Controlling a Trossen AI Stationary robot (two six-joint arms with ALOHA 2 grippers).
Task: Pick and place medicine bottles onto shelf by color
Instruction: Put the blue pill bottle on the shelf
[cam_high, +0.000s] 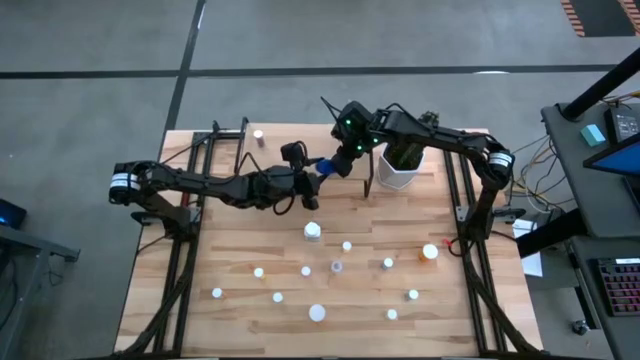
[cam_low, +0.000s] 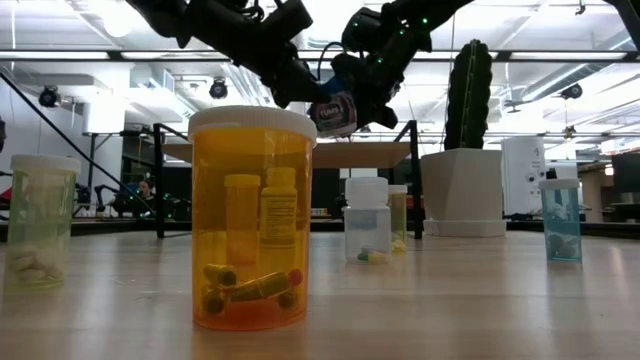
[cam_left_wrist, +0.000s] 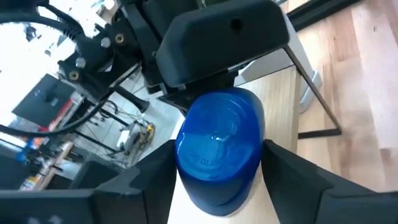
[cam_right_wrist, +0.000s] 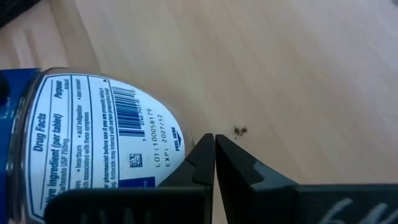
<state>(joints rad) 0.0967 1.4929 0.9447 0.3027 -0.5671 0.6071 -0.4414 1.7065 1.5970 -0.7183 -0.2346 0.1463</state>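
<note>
A blue medicine bottle (cam_left_wrist: 219, 146) with a white printed label (cam_right_wrist: 93, 130) is held tilted over the light-wood shelf (cam_left_wrist: 280, 65), its blue end turned toward my left wrist. My left gripper (cam_left_wrist: 217, 158) comes from the table's left with a finger on each side of that end. My right gripper (cam_right_wrist: 214, 140) is shut and slants down from the right, its tips beside the label. In the low view the bottle (cam_low: 335, 113) sits just above the shelf board (cam_low: 240, 155). It does not rest on the board. My left gripper pinches the bottle's blue end (cam_left_wrist: 186, 155) between its two fingers (cam_left_wrist: 283, 171), one on each round side. The fingers come nearly level from the table's left. The bottle is tilted, its labelled body pointing away toward the right arm. My right gripper's shut fingers (cam_right_wrist: 199, 158) lie along the label's edge; I cannot tell whether they touch it.
A white pot with a green cactus (cam_high: 398, 172) stands just right of both grippers. Several small bottles are scattered over the table's near half, among them an orange one (cam_low: 252, 215) and a white one (cam_high: 313, 231). One bottle (cam_high: 258, 134) stands at the far left.
</note>
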